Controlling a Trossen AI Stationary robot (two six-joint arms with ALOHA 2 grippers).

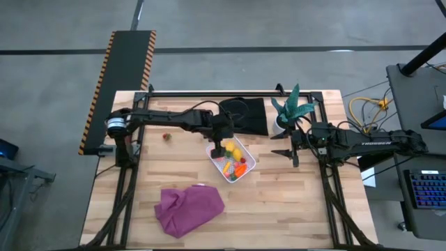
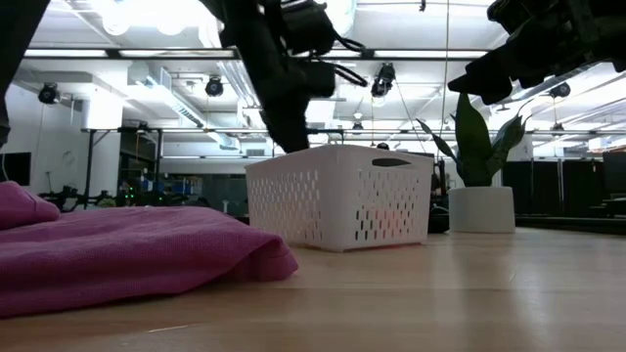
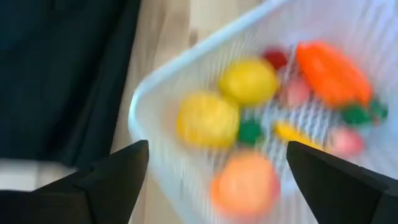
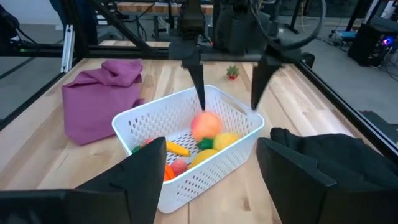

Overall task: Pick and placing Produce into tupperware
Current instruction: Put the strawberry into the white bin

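Note:
The white perforated container [image 1: 252, 167] stands mid-table and holds several toy produce pieces: two yellow lemons [image 3: 249, 81], an orange carrot [image 3: 329, 71], a peach-orange ball [image 3: 245, 183] and small red and pink pieces. My left gripper [image 1: 221, 145] hangs open just above the container's far-left part, its fingers [image 4: 198, 81] pointing down on either side of the peach ball [image 4: 205, 124], which lies in the container. My right gripper [image 1: 289, 152] is open and empty, to the right of the container. One small red piece [image 1: 166, 137] lies on the table to the left.
A crumpled purple cloth [image 1: 188, 208] lies near the front left. A black cloth [image 1: 247, 115] lies behind the container. A green plant in a white pot [image 1: 287, 115] stands at the back, close to my right gripper. Bare wood shows at the front right.

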